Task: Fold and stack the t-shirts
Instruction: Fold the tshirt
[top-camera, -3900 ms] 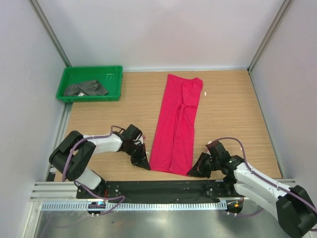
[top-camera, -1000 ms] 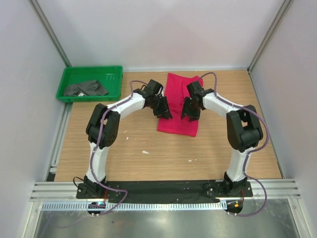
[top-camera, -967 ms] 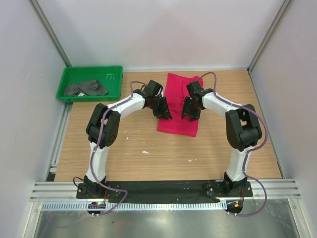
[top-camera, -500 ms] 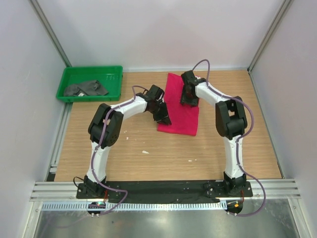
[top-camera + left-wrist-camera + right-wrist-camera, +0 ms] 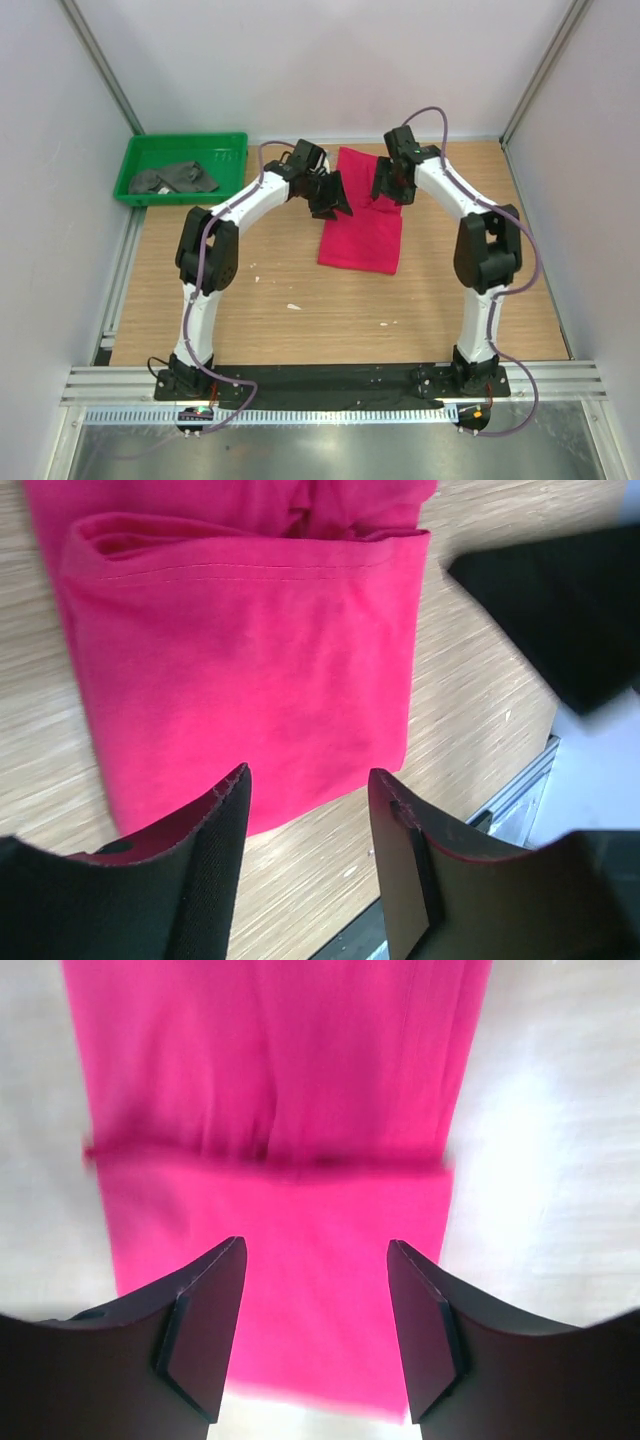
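Woodgrain tabletop (image 5: 300, 320), pale walls (image 5: 330, 70), green tray (image 5: 180, 197), folded red t-shirt (image 5: 362, 238)

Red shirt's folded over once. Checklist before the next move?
1. Left tool open, nothing held: ok.
2. Right tool open, nothing held: ok.
3. Red t-shirt folded over, lying flat: ok.
4. Folded ends aligned: not ok, upper layer stops short of the far end.
5. Grey t-shirt folded: not ok, crumpled in the green tray.
6. Stack started: not ok.
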